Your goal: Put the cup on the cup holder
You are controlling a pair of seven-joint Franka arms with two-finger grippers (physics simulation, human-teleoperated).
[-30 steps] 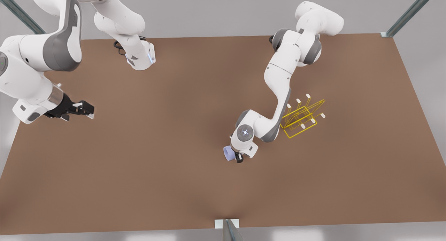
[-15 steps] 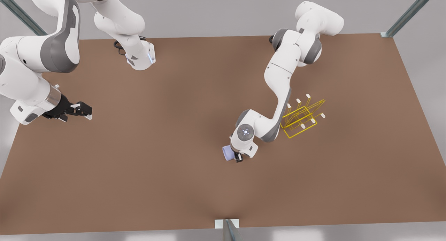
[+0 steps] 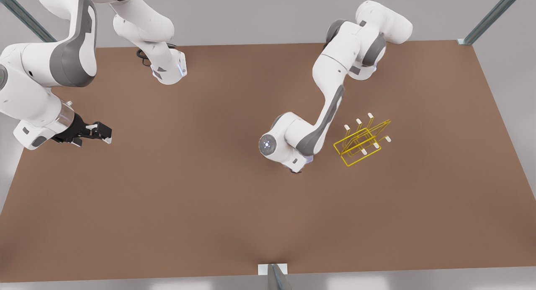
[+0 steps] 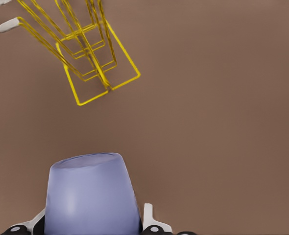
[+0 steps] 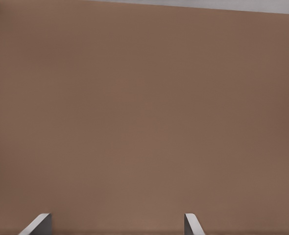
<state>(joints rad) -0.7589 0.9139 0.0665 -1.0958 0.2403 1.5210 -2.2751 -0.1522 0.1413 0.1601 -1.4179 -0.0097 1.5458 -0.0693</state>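
Observation:
The pale lavender-blue cup (image 4: 90,193) sits between the fingers (image 4: 149,219) of my left gripper (image 4: 91,226), which is shut on it. In the front view this gripper (image 3: 296,170) hangs under its wrist near the table's middle, and the wrist hides the cup. The yellow wire cup holder (image 3: 361,141) with white-tipped prongs stands on the table a short way toward the front view's right; in the left wrist view the cup holder (image 4: 93,61) lies beyond the cup. My right gripper (image 3: 104,134) waits open at the front view's left, over bare table (image 5: 116,224).
The brown table (image 3: 167,206) spreads wide around both arms. Metal frame posts (image 3: 494,13) stand at the far corners, and another post (image 3: 274,277) stands at the middle of the near edge. The right arm's base (image 3: 167,68) stands on the table's far side.
The left arm has swung its wrist up and toward the cup holder with the cup, which the wrist now covers in the front view. The right arm has barely shifted.

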